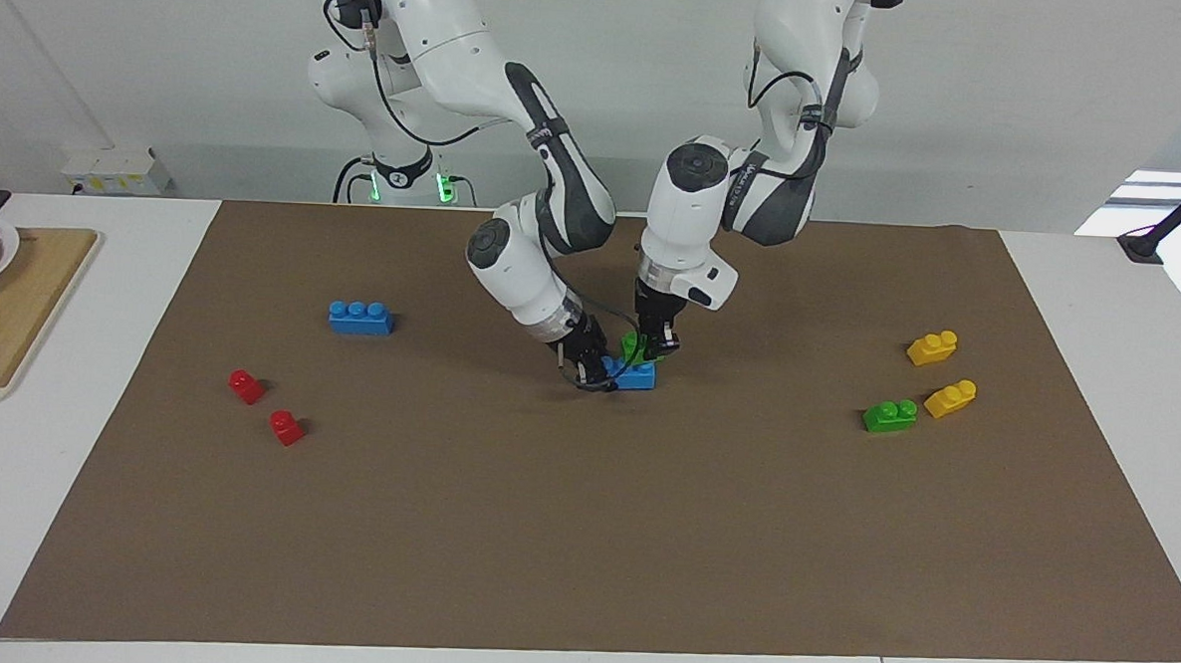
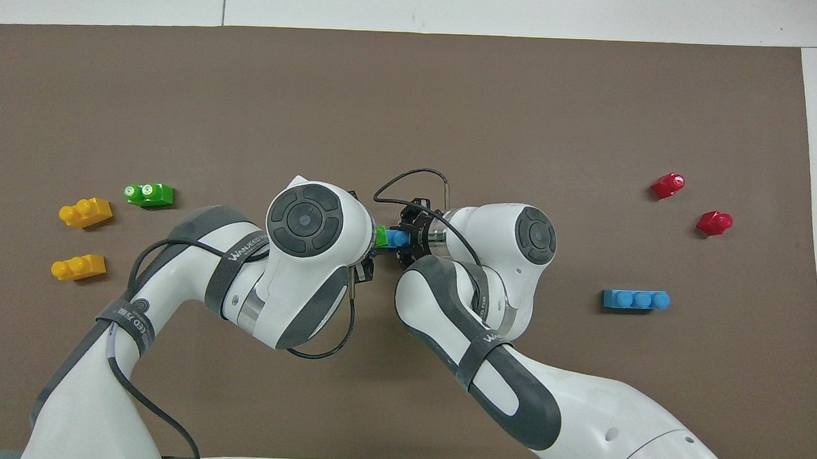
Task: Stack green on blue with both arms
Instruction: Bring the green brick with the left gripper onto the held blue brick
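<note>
brown matting (image 1: pixel 582 530) covered most of the white worktop (image 1: pixel 1129 325), with a pale wall at the robots' end. near the middle of the mat, the right arm (image 1: pixel 547 190) bent steeply down at the elbow, its wrist slanted toward the left arm's end of the worktop, and the right pincer (image 1: pixel 594 370) was clamped on one end of a blue brick (image 1: pixel 634 374) that sat low at the mat. the left arm (image 1: pixel 701 207) came down almost plumb beside it, forearm upright, and the left pincer (image 1: pixel 653 346) was closed on a green brick (image 1: pixel 634 345), which sat on top of the blue brick. from overhead the green brick (image 2: pixel 381 237) showed only as a sliver just beside the blue brick (image 2: pixel 398 238), between the two wrists.

a second blue brick (image 1: pixel 360 317) lay toward the right arm's end, with two red bricks (image 1: pixel 246 386) farther from the robots than it. toward the left arm's end lay a second green brick (image 1: pixel 890 415) just beside one of two yellow bricks (image 1: pixel 949 398). a wooden board (image 1: pixel 4 306) rested on the worktop off the mat.
</note>
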`<state>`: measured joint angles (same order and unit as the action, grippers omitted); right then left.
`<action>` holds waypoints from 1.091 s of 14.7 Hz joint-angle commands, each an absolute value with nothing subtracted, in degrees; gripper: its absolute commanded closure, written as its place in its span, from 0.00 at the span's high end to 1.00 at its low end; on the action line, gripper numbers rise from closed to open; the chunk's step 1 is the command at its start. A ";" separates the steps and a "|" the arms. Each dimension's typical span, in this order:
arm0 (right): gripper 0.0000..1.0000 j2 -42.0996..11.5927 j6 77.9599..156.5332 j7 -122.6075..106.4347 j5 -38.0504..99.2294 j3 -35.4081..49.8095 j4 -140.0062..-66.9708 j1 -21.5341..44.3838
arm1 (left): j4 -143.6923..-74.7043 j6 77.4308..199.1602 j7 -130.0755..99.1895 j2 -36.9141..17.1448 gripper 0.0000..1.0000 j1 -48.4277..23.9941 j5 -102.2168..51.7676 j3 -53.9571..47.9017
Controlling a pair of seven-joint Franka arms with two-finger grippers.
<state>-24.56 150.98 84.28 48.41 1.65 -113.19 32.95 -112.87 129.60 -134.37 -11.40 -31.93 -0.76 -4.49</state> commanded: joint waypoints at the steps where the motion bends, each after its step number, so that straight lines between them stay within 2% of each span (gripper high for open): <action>1: 0.00 -25.40 154.16 83.58 49.31 1.49 -115.40 32.78 | -113.47 131.40 -132.37 -11.78 0.00 -32.26 -1.93 -4.31; 8: 0.00 -25.40 154.25 83.76 49.31 1.49 -115.49 32.78 | -113.82 132.10 -129.02 -13.97 0.00 -33.05 -1.93 -4.22; 16: 0.00 -25.31 154.16 84.02 49.31 1.49 -115.40 32.87 | -116.71 133.15 -124.10 -13.54 0.00 -32.08 -1.93 -4.13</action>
<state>-24.50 151.31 84.32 48.41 1.74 -113.36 32.99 -113.16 132.57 -125.76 -13.71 -32.07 -0.98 -4.53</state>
